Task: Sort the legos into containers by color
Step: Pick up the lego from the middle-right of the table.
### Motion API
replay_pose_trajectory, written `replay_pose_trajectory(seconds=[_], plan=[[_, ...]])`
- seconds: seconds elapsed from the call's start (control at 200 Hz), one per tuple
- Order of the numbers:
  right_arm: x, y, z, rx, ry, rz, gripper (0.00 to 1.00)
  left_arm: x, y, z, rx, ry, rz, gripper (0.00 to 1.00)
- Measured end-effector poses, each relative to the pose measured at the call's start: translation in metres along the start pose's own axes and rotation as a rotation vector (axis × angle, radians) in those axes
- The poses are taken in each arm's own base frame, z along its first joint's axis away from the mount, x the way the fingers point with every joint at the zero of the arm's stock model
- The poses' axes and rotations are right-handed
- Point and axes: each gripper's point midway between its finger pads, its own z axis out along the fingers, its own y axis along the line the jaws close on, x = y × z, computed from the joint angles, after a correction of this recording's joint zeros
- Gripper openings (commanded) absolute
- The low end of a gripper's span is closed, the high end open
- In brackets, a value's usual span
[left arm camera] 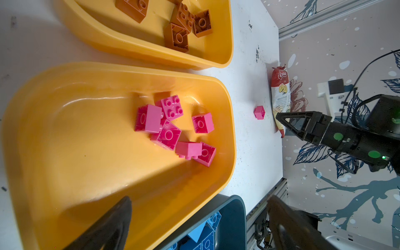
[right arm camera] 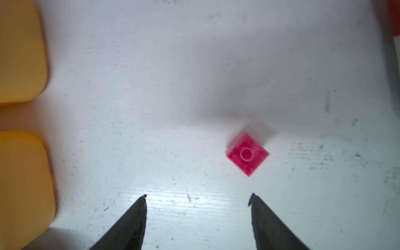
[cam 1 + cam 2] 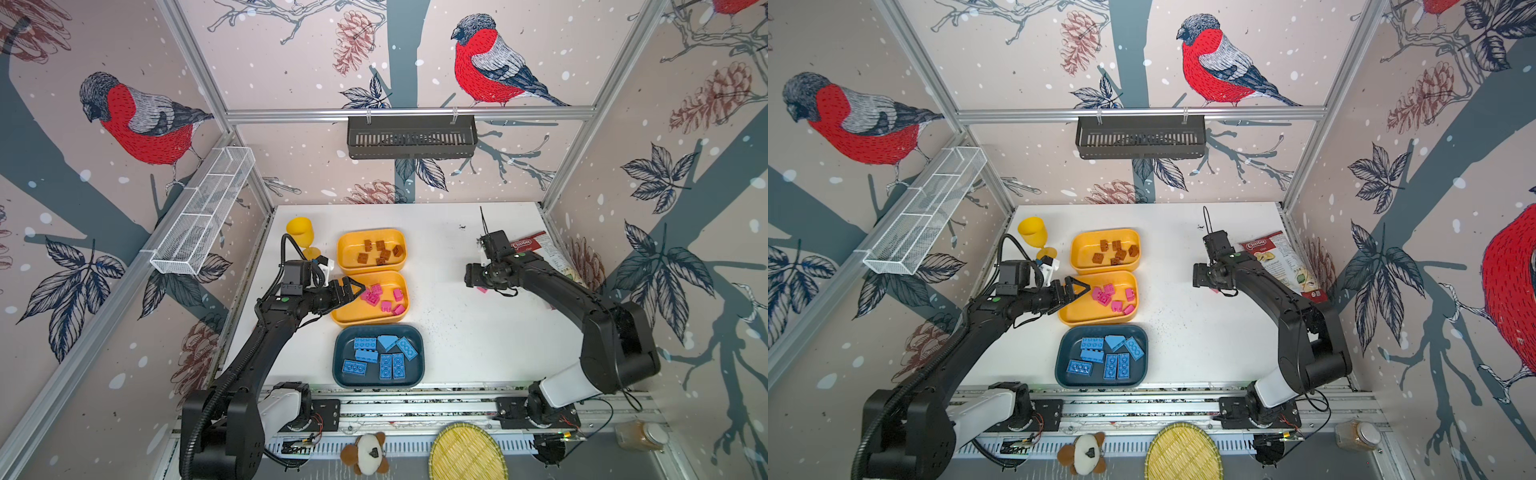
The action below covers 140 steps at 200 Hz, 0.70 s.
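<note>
You are looking at a nearly sorted counter. One pink lego is lying alone on the bare white surface, well apart from the three trays and near the chip bag. Its hollow underside is showing in the right wrist view. Your right pincer is hanging over this brick with its jaws standing apart and nothing between them. The brick is sitting just ahead of the fingertips, off towards one finger and touching neither. Your left pincer is reaching over the rim of the middle yellow tray on the left arm's side, its jaws spread wide and gripping nothing. In that tray the other pink legos are lying in a loose cluster, some tipped on their sides. The far yellow tray, just beside it, is holding the brown legos. The dark teal tray, nearest the arm bases, is carrying the blue legos, rectangles and one wedge. The three trays are sitting in a row, close together.
</note>
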Motion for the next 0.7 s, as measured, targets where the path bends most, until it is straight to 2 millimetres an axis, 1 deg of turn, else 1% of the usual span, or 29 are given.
replay_pose_trajectory(seconds=[0.145, 0.27, 0.325, 0.39, 0.59, 0.7], plan=[[0.005, -0.028, 0.011, 0.061, 0.036, 0.13, 0.77, 0.0, 0.0, 0.0, 0.003, 0.002, -0.001, 0.97], [0.008, -0.04, 0.022, 0.096, 0.058, 0.229, 0.75, 0.0, 0.0, 0.0, 0.003, 0.002, 0.0, 0.97], [0.009, -0.042, 0.027, 0.107, 0.07, 0.26, 0.74, 0.0, 0.0, 0.0, 0.003, 0.003, 0.0, 0.97], [0.01, -0.044, 0.034, 0.117, 0.084, 0.298, 0.7, 0.0, 0.0, 0.0, 0.003, 0.003, 0.0, 0.97], [-0.001, -0.044, 0.05, 0.123, 0.077, 0.363, 0.57, 0.001, -0.001, -0.001, 0.004, 0.001, 0.012, 0.97], [-0.001, -0.045, 0.06, 0.128, 0.086, 0.372, 0.52, 0.0, -0.002, -0.001, 0.005, -0.002, 0.014, 0.97]])
